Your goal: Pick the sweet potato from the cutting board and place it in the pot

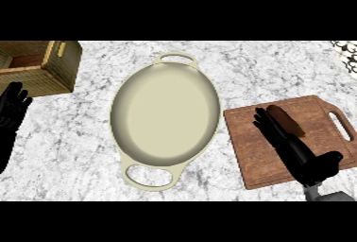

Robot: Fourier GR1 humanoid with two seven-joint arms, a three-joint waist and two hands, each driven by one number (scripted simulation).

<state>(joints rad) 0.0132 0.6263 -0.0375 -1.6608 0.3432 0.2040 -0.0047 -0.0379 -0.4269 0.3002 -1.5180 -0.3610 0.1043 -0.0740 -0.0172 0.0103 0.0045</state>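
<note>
**Marble table, left to right**

Marble table, grey-veined, spread across the whole view. Far left: left hand at the edge, fingers straight and pointing up, holding nothing, resting. Just beside it, at top left, a wicker basket with a wooden rim, partly cut off by the view's edge. Centre: pot, cream, oval, shallow, long axis running up and down the view, one loop handle at the top and one at the bottom, nothing inside. Right of the pot and just apart from it: board, brown wood, slot handle on its right side, lying flat. On the board's upper part: sweet potato, brown, elongated, slanting from upper left to lower right. Right hand over the board, coming in from the lower edge, fingers straight and extended, lying along the sweet potato's left side and touching it, not curled round it. Top right corner: a patterned white rim, mostly cut off.
</note>
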